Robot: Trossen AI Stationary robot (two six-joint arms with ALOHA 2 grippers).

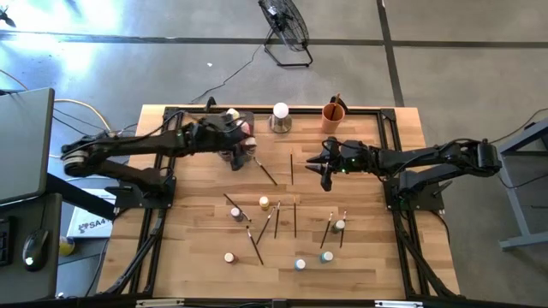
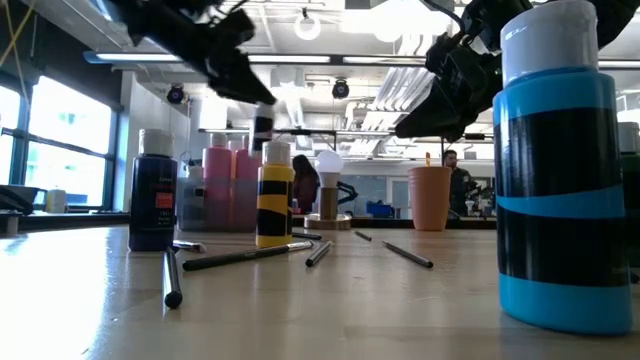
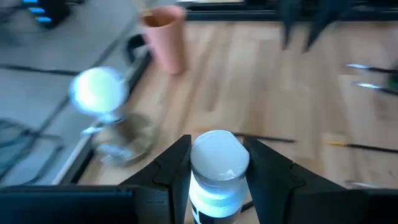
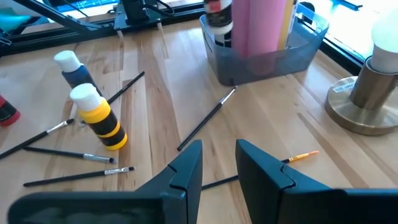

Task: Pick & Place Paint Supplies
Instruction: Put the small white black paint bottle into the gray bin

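My left gripper [image 3: 217, 177] is shut on a white-capped paint bottle [image 3: 217, 163], next to the grey tray [image 1: 243, 137] that holds pink bottles [image 4: 264, 25]. My right gripper [image 4: 219, 168] is open and holds nothing. It hovers over the table's right middle [image 1: 325, 164], above a thin brush [image 4: 205, 121]. Several small bottles stand upright on the wood, among them a yellow-and-black one [image 4: 104, 123] and a blue one [image 4: 73, 67]. Dark-handled brushes [image 1: 294, 216] lie flat among them. My left gripper pinches the bottle just under its white cap [image 3: 217, 155], one finger [image 3: 174, 168] on each side. The low view shows the bottle [image 2: 262, 128] hanging upright below the gripper, lifted clear of the table beside the tray.
The white ball on its metal base [image 1: 280, 114] and the orange cup [image 1: 334, 111] stand at the far edge. A blue-and-black bottle [image 2: 555, 170] stands close to the low camera. Wood with thin brushes on it lies between the two grippers [image 1: 291, 175]. People show in the room behind [image 2: 303, 185].
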